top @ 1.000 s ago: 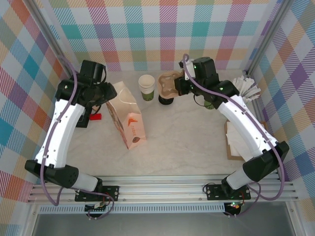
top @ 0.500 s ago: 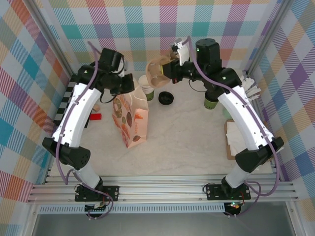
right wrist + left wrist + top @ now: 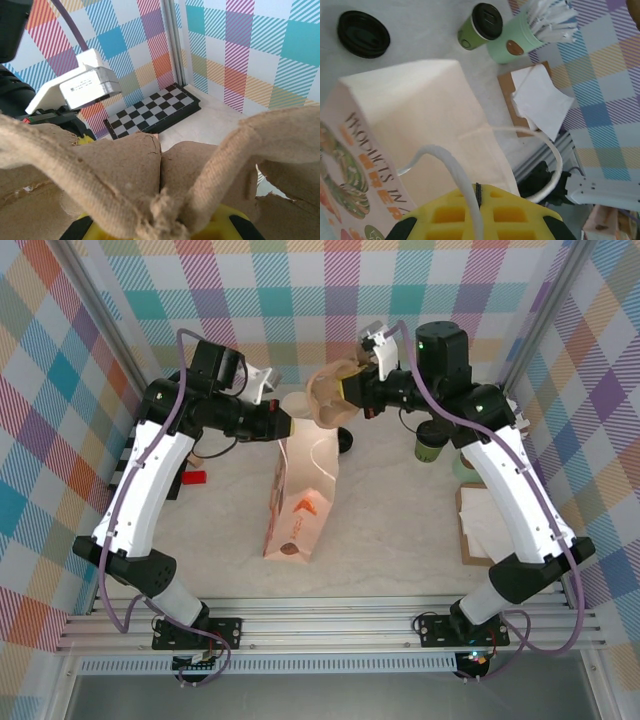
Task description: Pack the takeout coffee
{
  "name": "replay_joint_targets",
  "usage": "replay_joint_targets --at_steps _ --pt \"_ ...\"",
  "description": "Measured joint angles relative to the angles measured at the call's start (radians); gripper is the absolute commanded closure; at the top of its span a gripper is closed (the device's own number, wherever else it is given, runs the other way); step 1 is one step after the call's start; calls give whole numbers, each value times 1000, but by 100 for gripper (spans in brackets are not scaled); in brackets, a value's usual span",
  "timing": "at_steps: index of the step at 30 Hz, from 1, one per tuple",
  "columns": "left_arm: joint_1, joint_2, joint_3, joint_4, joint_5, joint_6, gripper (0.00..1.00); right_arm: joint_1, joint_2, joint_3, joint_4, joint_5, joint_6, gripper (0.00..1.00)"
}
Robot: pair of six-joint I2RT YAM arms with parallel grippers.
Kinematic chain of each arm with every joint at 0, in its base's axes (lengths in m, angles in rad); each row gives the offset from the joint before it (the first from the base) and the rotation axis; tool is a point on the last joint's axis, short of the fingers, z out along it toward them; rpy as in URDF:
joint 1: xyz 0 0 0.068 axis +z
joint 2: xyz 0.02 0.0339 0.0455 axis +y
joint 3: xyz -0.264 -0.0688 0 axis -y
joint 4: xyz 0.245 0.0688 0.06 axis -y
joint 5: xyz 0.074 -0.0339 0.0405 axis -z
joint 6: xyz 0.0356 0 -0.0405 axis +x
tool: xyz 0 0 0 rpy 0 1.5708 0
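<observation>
Takeout coffee, a small green paper cup (image 3: pixel 479 26) with a black lid, stands near the table's far right corner. The left gripper (image 3: pixel 279 423) is closed on the cream printed paper bag's (image 3: pixel 300 495) white handle (image 3: pixel 454 169). The right gripper (image 3: pixel 352 395) clamps a brown pulp cup carrier (image 3: pixel 326 397).

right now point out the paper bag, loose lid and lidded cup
paper bag (image 3: pixel 420 107), left wrist view, cream side panel
loose lid (image 3: pixel 363 34), left wrist view, its top
lidded cup (image 3: pixel 482 24), left wrist view, its black lid
</observation>
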Motion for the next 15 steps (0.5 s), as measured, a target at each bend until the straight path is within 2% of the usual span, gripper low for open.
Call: replay_joint_targets --at_steps 4,8,12,15 --pt "0 -2 -49 19 51 39 100 0 -11 -5 4 -65 12 100" --pt "0 -2 -100 55 49 50 100 7 -5 -16 38 -162 59 100" --pt "2 -8 -181 128 27 42 100 21 -38 -187 180 -212 154 100" --pt "10 -23 -227 179 18 24 100 26 -25 -280 222 -257 213 100"
